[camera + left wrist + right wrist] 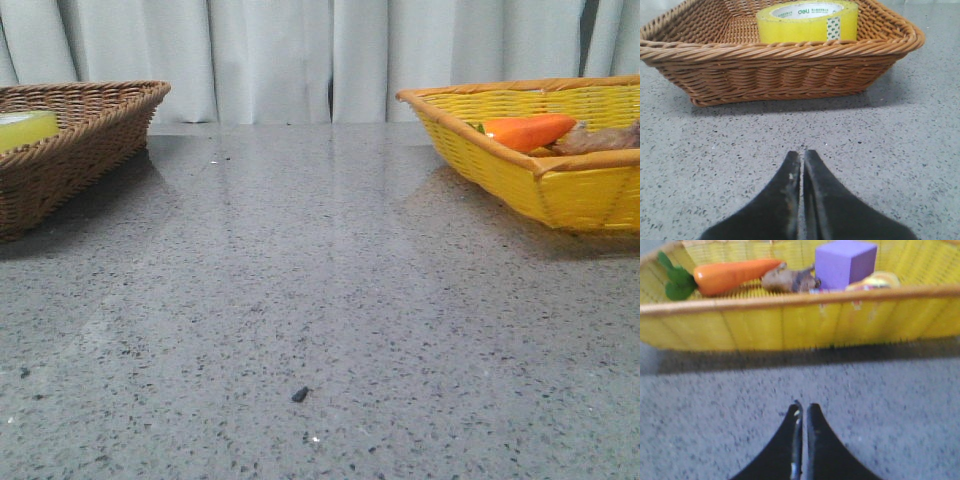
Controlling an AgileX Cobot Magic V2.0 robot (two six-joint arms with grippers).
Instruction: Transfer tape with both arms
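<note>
The tape point(807, 22), a wide yellow roll with a white core and green print, lies flat in the brown wicker basket point(780, 70). In the front view only its yellow edge point(27, 129) shows inside that basket point(90, 140) at the far left. My left gripper point(802, 155) is shut and empty over the grey table, a short way in front of the brown basket. My right gripper point(804, 407) is shut and empty over the table in front of the yellow basket point(790, 320). Neither gripper shows in the front view.
The yellow basket point(560, 180) at the far right holds an orange carrot point(732, 275), a brown lumpy item point(787, 280), a purple cube point(845, 262) and a yellowish item point(875, 282). A pale curtain point(330, 60) hangs behind the speckled table point(320, 300).
</note>
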